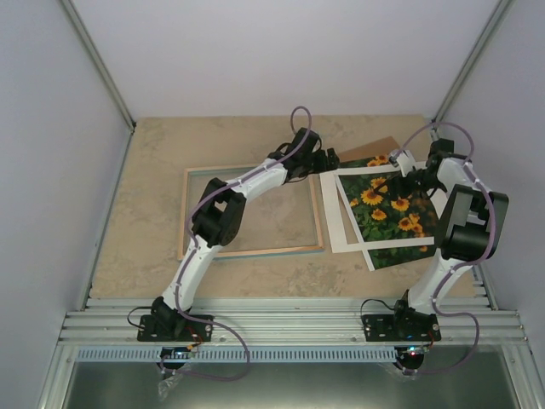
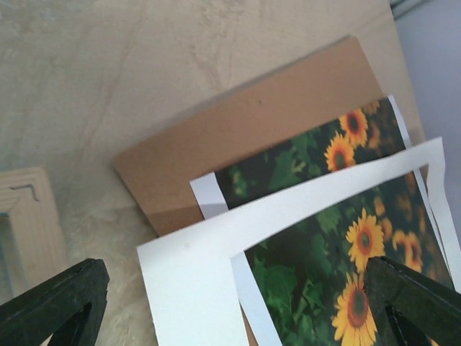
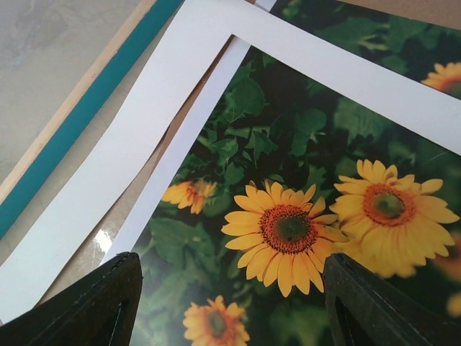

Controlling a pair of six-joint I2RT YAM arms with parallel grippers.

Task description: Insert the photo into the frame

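The photo (image 1: 392, 209) of sunflowers lies at the right of the table, skewed, under a white mat (image 1: 337, 217) and on a brown backing panel (image 1: 385, 146). The frame (image 1: 182, 213) lies flat at centre left with its pale wooden back up. My left gripper (image 1: 329, 160) is open above the far left corner of the mat (image 2: 187, 274) and the photo (image 2: 310, 245), with the frame's corner (image 2: 29, 216) to its left. My right gripper (image 1: 409, 181) is open and empty just above the photo (image 3: 288, 216). The frame's turquoise edge (image 3: 79, 108) shows beside the mat (image 3: 144, 122).
The backing panel (image 2: 245, 137) sticks out beyond the photo towards the back of the table. The beige stone-patterned tabletop (image 1: 255, 141) is walled in by white panels. A metal rail (image 1: 289, 319) runs along the near edge by the arm bases.
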